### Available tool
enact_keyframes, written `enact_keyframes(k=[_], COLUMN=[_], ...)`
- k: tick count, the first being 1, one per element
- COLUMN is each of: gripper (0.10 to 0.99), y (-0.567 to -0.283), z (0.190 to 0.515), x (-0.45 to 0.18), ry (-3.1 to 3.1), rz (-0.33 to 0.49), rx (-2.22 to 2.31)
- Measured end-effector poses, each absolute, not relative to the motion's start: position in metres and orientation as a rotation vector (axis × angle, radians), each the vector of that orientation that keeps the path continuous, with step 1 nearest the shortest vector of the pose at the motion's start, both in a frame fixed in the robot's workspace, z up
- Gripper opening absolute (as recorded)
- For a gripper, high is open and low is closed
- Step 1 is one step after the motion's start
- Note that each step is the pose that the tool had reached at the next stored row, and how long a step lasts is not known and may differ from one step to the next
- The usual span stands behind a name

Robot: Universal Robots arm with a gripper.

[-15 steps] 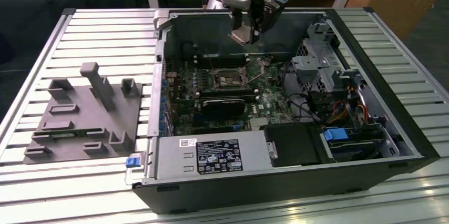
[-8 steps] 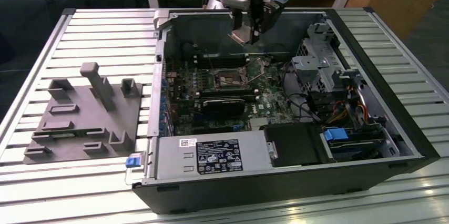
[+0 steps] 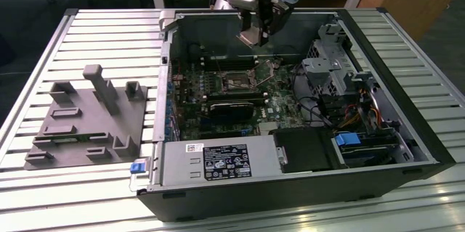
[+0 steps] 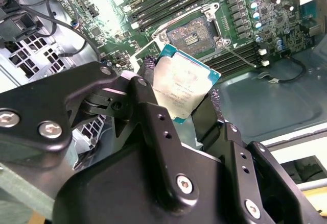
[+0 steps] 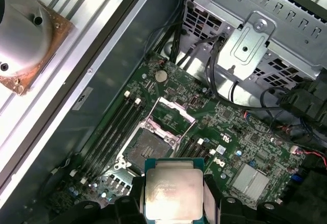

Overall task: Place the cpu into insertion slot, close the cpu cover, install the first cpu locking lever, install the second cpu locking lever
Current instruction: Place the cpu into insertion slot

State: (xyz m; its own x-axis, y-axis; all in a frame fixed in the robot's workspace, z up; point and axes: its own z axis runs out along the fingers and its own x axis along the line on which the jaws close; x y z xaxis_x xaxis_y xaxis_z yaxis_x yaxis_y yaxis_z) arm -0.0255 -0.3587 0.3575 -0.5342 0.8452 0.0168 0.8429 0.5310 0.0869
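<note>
The chip is clamped between the fingers of the claw and held in the air above the board, not yet seated. The socket is left bare, its cover raised. Every step is judged undone: seating, cover, both levers.

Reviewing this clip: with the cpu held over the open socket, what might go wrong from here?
1. The pincer grips the cpu only by its edges, above the bare insertion slot; a slip could drop it there.
2. In the second wrist view the cpu looks skewed against the slot, so it may seat crooked.
3. The raised cpu cover stands beside the slot; the pincer might clip it on the way down.
</note>
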Motion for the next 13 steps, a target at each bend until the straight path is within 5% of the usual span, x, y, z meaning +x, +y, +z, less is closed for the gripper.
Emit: enact_keyframes(k=[13], gripper=[0.541], y=[-0.3586], z=[0.3562], x=[-0.0255], ry=[2.690], rz=[0.130], rx=[1.561])
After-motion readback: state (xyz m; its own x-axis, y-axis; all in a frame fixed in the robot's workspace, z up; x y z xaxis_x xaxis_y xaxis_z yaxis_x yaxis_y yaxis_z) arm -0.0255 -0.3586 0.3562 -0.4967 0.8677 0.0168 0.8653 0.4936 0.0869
